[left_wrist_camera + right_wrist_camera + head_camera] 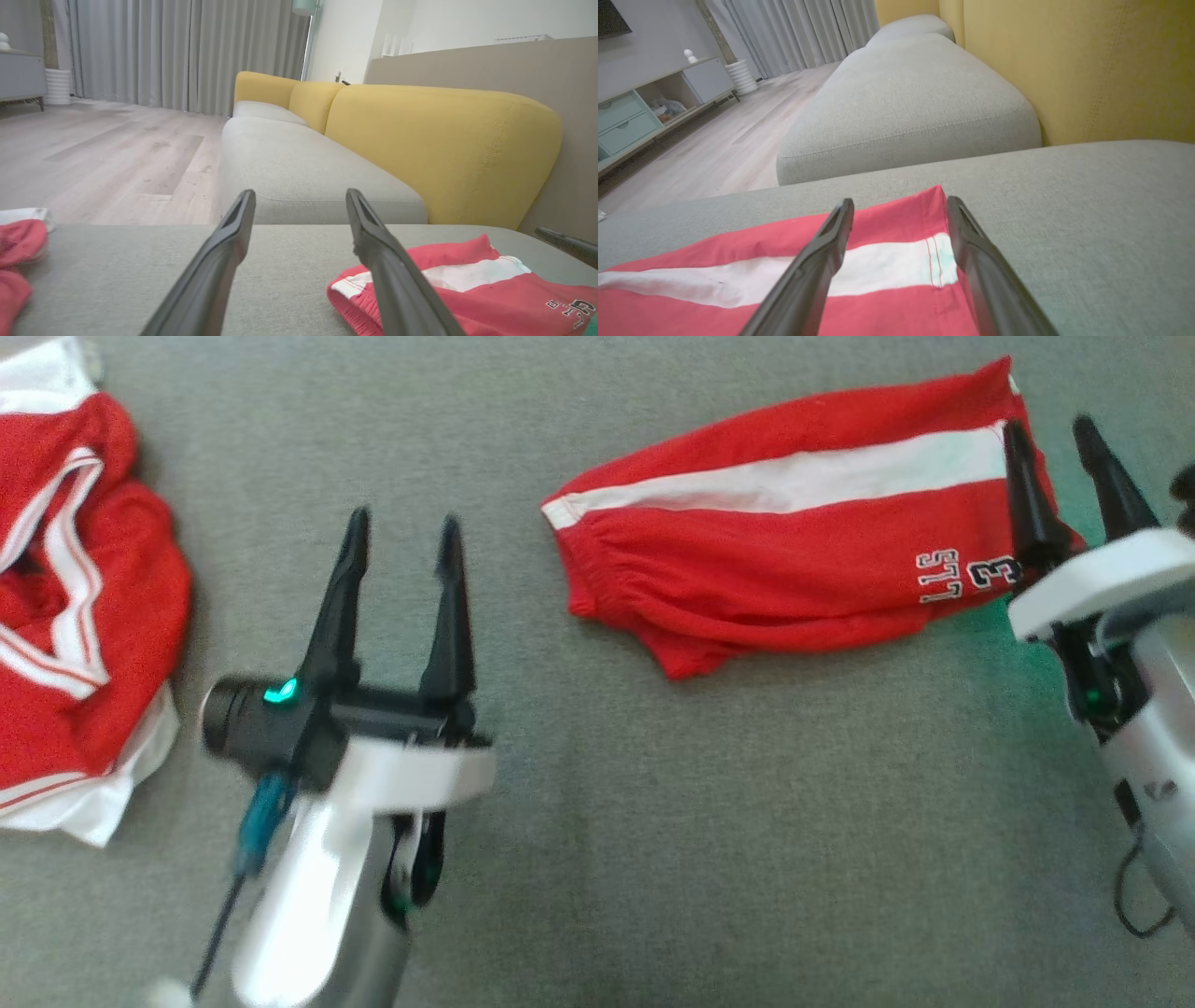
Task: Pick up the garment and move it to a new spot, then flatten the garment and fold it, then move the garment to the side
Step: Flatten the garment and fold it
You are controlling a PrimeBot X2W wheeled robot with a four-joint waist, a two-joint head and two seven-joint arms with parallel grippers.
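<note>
Shorts (pixel 794 551) lie lengthwise left to right; right pincer (pixel 1047 427), wide open and empty, straddles their right end, left pincer (pixel 405 517) equally open, well apart.

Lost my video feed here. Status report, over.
Left gripper open over bare cushion. Right gripper open at right end of red shorts. Shorts lie folded, ungripped. Crumpled red garment far left, clear of both.

Left tool (pixel 300 193) spread wide, red shorts (pixel 472 305) lower right, yellow sofa (pixel 444 140) behind
</note>
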